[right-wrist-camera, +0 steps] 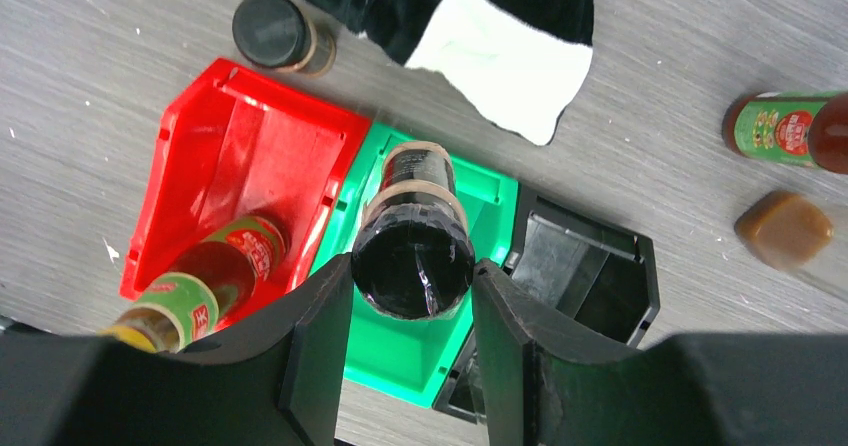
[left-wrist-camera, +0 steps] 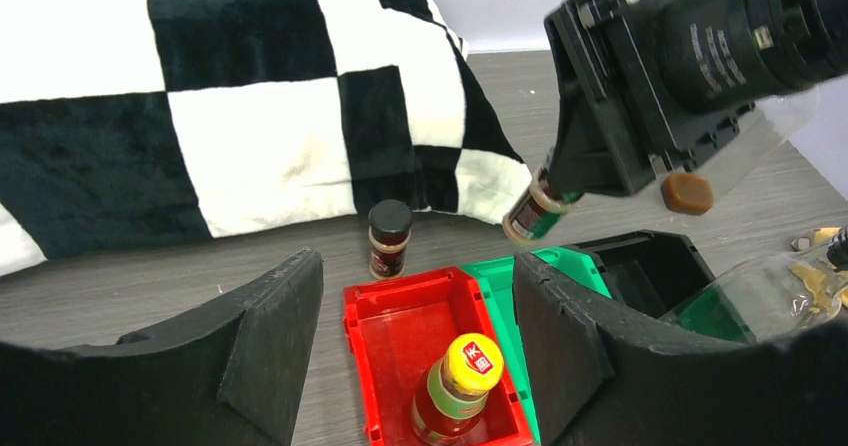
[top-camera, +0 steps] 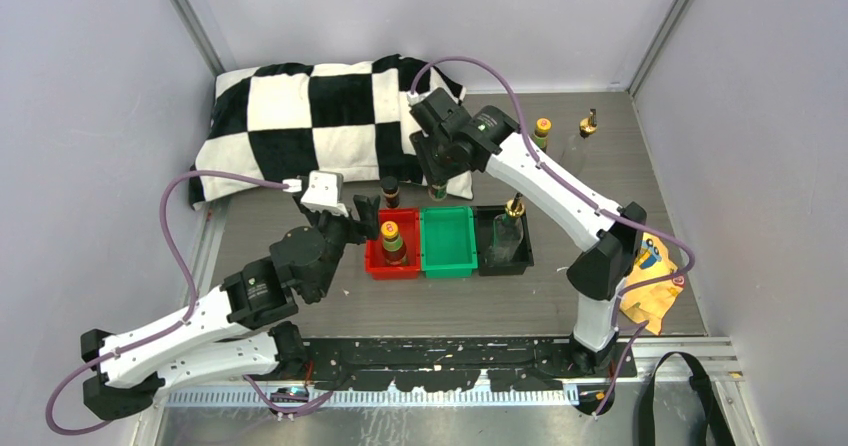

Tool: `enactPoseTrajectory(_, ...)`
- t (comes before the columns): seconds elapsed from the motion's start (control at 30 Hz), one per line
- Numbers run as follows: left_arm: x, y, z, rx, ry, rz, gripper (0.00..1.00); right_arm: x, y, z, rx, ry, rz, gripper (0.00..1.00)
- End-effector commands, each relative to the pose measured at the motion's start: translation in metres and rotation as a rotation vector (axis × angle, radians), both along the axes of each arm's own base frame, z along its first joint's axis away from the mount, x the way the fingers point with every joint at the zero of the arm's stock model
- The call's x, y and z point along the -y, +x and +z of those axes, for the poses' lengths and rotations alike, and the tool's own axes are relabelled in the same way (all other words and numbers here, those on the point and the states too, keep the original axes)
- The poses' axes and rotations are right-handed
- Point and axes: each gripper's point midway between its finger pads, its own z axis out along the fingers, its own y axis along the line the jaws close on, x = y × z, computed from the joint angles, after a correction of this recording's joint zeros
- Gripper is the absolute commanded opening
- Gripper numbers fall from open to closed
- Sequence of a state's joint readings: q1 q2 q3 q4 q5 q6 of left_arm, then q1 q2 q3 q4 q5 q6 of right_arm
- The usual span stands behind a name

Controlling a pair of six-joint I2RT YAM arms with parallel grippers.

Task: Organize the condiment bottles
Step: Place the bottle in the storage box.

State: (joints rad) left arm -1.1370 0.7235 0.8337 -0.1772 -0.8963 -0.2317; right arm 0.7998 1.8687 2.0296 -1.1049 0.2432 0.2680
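Note:
My right gripper (right-wrist-camera: 412, 278) is shut on a short dark black-capped bottle (right-wrist-camera: 413, 236), holding it tilted in the air over the far end of the green tray (top-camera: 447, 244). The held bottle (left-wrist-camera: 533, 212) hangs clear of the tray. A reddish-brown bottle (left-wrist-camera: 452, 394) with a yellow cap stands in the red tray (top-camera: 375, 260). My left gripper (left-wrist-camera: 415, 301) is open and turned sideways, high over the left edge of that tray. Another dark bottle (top-camera: 389, 191) stands on the table behind the red tray. A clear glass bottle (top-camera: 510, 228) stands in the black tray (top-camera: 524, 258).
A checkered pillow (top-camera: 310, 116) lies at the back left. At the back right stand another reddish-brown bottle (top-camera: 542, 130) and a clear gold-topped bottle (top-camera: 588, 124). A yellow cloth (top-camera: 650, 286) lies by the right arm's base. Walls close in on three sides.

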Motion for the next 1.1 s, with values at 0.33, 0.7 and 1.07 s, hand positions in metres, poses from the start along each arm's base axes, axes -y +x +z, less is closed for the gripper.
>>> enactPoseTrajectory(0.33, -0.005, -0.002, 0.011, 0.004, -0.076, 0.016, 0.7, 0.019, -0.043, 0.016, 0.067, 0.021, 0.006, 0.01)
enactPoseTrajectory(0.7, -0.004, -0.001, 0.004, -0.002, -0.093, 0.024, 0.69, 0.022, -0.069, -0.005, 0.053, 0.028, 0.027, 0.01)
enactPoseTrajectory(1.07, -0.007, -0.001, 0.02, 0.056, -0.113, 0.016, 0.78, 0.021, -0.083, -0.02, 0.042, 0.041, 0.056, 0.01)
